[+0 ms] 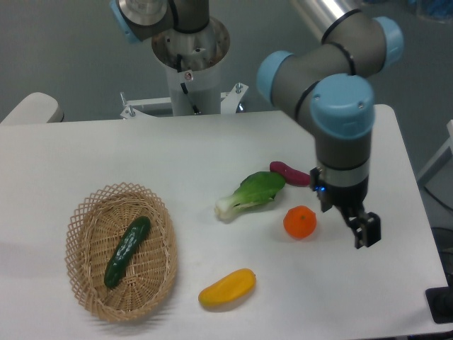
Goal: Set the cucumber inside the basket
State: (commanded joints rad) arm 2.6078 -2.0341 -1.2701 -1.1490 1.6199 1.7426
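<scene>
Woven of light tan wicker, the shallow oval basket (81,234) with its open lattice rim sits toward the left front of the white bench (141,156), and the slim, glossy dark green cucumber (127,251) lies inside it, slanting from the basket's middle down toward its front left, resting on the woven floor and not reaching the rim. Out on the bare bench, near the front edge and just to the right of the basket, lies an oblong yellow fruit (226,287), apart from the wicker. Farther back, around the middle of the bench, a leafy light-green bok choy with a white stem (250,193) lies with its stem end pointing left; a small dark reddish-purple tuber (290,173) sits at its right, close against or touching the leaves. A round orange fruit (299,222) stands just in front of those two, apart from them. The grey arm with pale blue joint caps reaches over the right part of the bench, and its black pincer (367,232) hangs just to the right of the orange fruit, well apart from the basket. It carries nothing; I cannot tell how far apart the fingers are.
</scene>
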